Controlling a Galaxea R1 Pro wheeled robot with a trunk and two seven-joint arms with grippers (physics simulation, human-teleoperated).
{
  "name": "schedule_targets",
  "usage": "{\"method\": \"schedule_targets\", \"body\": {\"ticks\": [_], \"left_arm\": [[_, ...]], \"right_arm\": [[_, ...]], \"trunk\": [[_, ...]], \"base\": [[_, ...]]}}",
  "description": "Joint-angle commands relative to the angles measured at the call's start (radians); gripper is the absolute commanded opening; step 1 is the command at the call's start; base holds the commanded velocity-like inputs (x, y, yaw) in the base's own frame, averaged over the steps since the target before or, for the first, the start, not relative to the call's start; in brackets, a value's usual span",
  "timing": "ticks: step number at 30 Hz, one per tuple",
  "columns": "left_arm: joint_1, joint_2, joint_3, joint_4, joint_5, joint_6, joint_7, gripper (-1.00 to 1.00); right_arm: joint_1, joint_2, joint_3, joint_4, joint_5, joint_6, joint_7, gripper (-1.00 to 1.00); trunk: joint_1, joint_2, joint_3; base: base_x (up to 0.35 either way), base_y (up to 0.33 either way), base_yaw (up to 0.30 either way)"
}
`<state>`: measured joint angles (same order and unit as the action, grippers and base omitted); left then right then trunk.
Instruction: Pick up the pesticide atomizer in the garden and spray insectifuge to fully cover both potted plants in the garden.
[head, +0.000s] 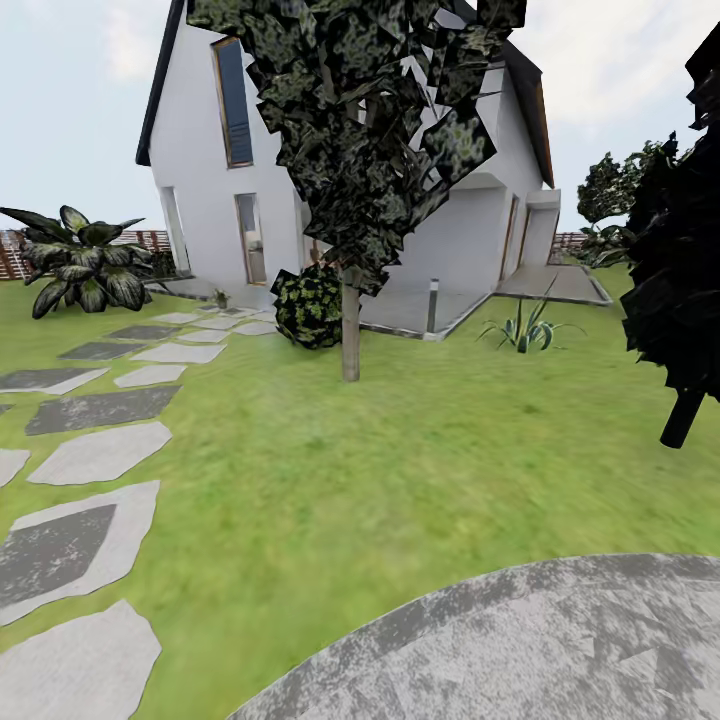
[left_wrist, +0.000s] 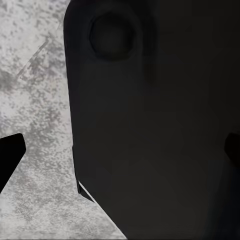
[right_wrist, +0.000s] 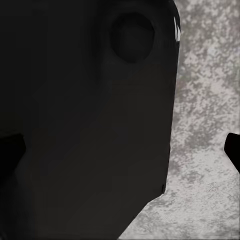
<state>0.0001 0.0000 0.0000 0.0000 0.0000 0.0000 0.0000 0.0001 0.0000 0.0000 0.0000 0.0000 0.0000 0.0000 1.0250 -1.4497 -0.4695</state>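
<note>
Head view: lawn (head: 400, 470), stepping stones (head: 95, 452) along the left edge, house (head: 300, 180) up top with a little potted plant by it (no spray bottle spotted), so nothing's started. Finger spread: can't tell.

Ahead of you the lawn (head: 420, 470) runs up to the house (head: 300, 150). A tree (head: 350, 330) stands before it, with a bush (head: 308, 305) just left of the trunk. Stepping stones (head: 95, 450) run along your left toward a broad-leaved shrub (head: 80, 265). Round paving (head: 560, 650) lies nearest you, at lower right.
</note>
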Motion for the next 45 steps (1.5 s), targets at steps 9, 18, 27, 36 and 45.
{"method": "schedule_targets", "body": {"ticks": [9, 18, 27, 36, 45], "left_arm": [[0.020, -0.002, 0.001, 0.022, 0.000, 0.028, 0.001, 1.00], [0.021, -0.003, 0.005, 0.021, 0.009, 0.031, 0.002, 1.00], [0.018, 0.011, 0.005, -0.016, 0.009, -0.009, 0.004, 1.00], [0.006, 0.056, 0.005, -0.142, 0.008, -0.085, 0.003, 1.00], [0.005, 0.060, 0.005, -0.304, 0.009, -0.093, 0.003, 1.00]], "right_arm": [[-0.026, 0.036, 0.001, -0.029, 0.004, 0.012, -0.002, 1.00], [-0.028, 0.061, 0.001, -0.029, 0.006, 0.018, -0.003, 1.00], [-0.028, 0.040, -0.005, -0.034, 0.006, -0.026, -0.006, 1.00], [-0.028, -0.051, -0.006, -0.244, 0.006, -0.200, -0.006, 1.00], [-0.028, -0.053, -0.005, -0.445, 0.002, -0.241, -0.005, 1.00]], "trunk": [[0.000, 0.000, 0.000], [0.000, 0.000, 0.000], [0.000, 0.000, 0.000], [0.000, 0.000, 0.000], [0.000, 0.000, 0.000]], "base": [[0.000, 0.000, 0.000], [0.000, 0.000, 0.000], [0.000, 0.000, 0.000], [0.000, 0.000, 0.000], [0.000, 0.000, 0.000]]}}
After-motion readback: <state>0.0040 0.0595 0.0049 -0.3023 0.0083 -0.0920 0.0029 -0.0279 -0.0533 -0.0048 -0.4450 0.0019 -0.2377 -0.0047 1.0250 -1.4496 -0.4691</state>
